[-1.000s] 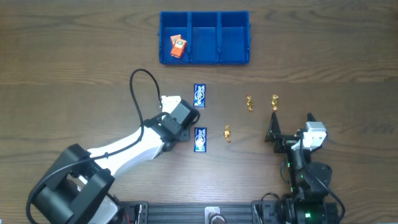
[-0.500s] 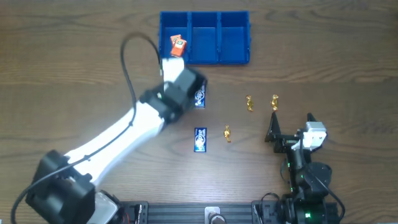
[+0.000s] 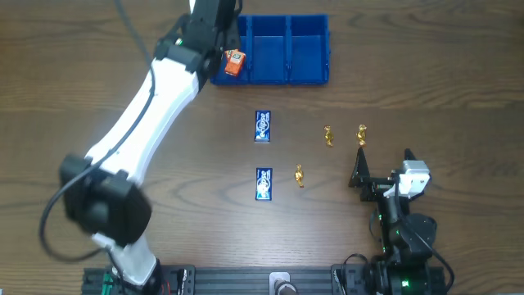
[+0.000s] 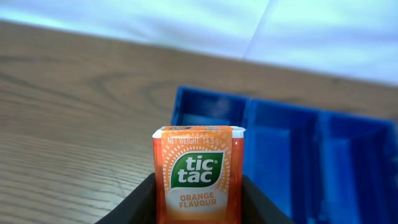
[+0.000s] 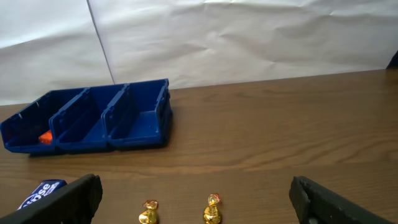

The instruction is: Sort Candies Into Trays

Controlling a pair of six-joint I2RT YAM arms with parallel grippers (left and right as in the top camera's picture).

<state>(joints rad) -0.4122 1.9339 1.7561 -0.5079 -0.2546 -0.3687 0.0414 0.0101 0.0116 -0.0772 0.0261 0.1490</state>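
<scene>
The left gripper is pressed together on a flat, rectangular orange candy box. The box is pinched upright by its narrow sides between the black fingers, and its smooth printed face is topped by a white lid. Just beyond the box, the straight-walled blue plastic tray is seen, divided into three compartments. In the top view the gripper is placed at about 10 o'clock of the tray, by its left end. Two more orange boxes are lodged in the left compartment. On the grained wooden table, two glossy blue packets are laid at 6 o'clock of the tray, one beyond the other. Three crinkled gold-wrapped candies are scattered at 3 o'clock of the packets. The right gripper is spread wide and holds nothing, at 5 o'clock of the gold candies.
</scene>
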